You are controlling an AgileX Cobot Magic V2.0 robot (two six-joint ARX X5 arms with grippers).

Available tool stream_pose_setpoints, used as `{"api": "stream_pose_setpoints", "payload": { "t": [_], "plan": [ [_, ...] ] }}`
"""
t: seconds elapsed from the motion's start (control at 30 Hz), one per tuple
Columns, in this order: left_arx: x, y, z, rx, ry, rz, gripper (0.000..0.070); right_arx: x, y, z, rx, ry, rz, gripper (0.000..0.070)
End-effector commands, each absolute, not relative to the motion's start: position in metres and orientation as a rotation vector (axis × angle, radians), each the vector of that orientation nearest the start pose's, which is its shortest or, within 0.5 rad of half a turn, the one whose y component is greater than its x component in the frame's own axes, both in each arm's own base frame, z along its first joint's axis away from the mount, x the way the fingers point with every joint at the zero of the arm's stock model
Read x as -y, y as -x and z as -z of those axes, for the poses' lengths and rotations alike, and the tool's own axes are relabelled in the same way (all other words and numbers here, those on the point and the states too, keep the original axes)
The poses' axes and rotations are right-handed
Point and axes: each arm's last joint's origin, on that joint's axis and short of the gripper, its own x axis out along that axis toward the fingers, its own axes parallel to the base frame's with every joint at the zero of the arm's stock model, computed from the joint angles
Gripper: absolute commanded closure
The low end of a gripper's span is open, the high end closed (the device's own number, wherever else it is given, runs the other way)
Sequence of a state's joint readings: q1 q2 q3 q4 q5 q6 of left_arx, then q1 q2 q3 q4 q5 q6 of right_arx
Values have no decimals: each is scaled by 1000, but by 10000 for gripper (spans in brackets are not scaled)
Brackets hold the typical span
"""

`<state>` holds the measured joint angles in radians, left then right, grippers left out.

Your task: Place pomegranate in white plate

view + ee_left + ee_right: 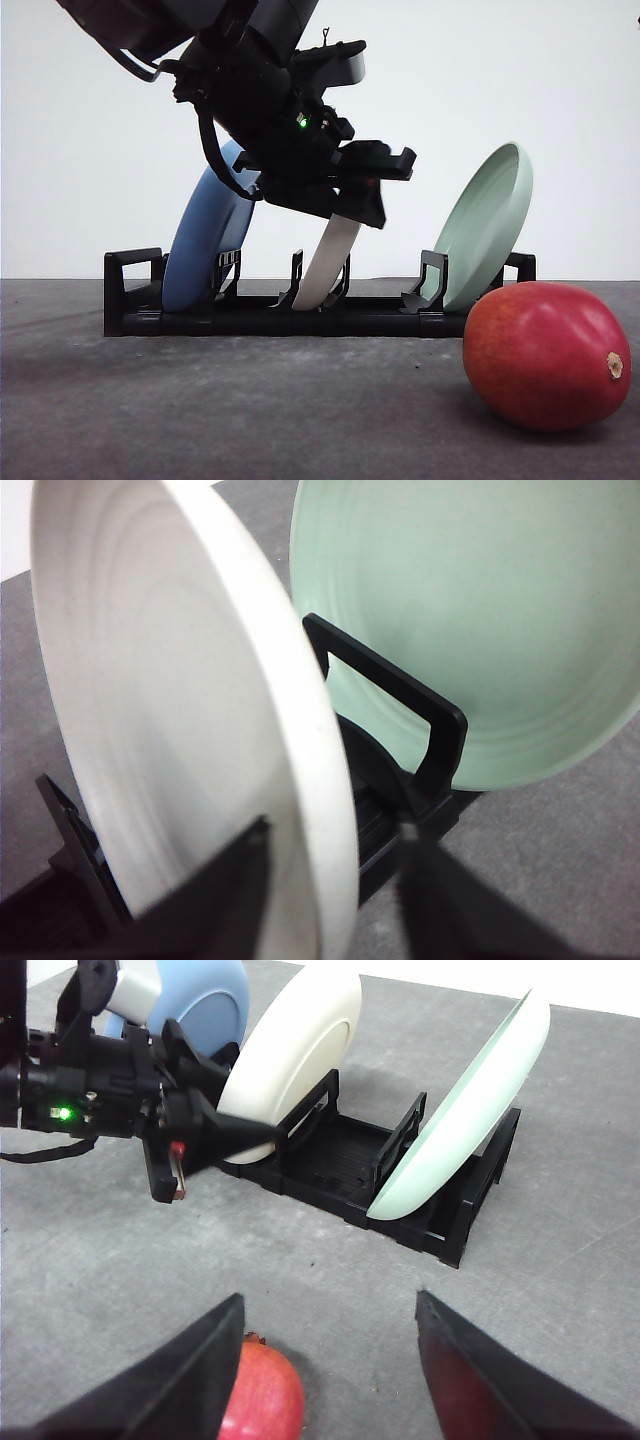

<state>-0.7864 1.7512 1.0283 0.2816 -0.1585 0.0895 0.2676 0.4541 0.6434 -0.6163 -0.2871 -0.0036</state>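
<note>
Pomegranate (pixel 547 355) lies on the grey table (pixel 230 410), in front of the black rack's (pixel 300 315) end, partly cut off beneath my right gripper (pixel 325 1380), whose jaws are spread wide. My left gripper (pixel 335 880) straddles the white plate's (pixel 190 710) rim, standing in the rack; whether the fingers (pixel 225 900) actually pinch it, I cannot tell.

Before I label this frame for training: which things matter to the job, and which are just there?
Job: pomegranate, white plate, left gripper straddling the white plate's rim, right gripper open above the fruit.
Just there: blue plate, pale green plate, black rack.
</note>
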Motion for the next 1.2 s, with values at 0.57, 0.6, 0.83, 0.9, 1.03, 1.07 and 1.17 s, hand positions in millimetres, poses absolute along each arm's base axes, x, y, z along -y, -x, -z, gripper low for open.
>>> {"api": "stream_pose_setpoints", "payload": {
  "t": [0.57,0.6,0.83,0.9,1.03,1.07,1.17],
  "plan": [
    [265,-268,-233,-350,-64,606,690,-34,-93,-291,-406,-3,-552,356],
    [264,-267,-235,-348,-50,604,690,-34,-93,-291,-406,-3,-552,356],
    [259,-262,-252,-327,29,599,690,-34,-93,-291,-406,-3,-552,355],
    [257,-260,-257,-316,36,600,690,-34,-93,-291,-406,-3,-552,356],
    [253,-255,-271,-290,59,604,690,-34,-93,-291,-406,-3,-552,356],
    [251,-254,-274,-287,75,604,690,-34,-93,-291,-406,-3,-552,356],
    [247,-249,-284,-286,123,603,690,-34,-93,-291,-406,-3,-552,356]
  ]
}}
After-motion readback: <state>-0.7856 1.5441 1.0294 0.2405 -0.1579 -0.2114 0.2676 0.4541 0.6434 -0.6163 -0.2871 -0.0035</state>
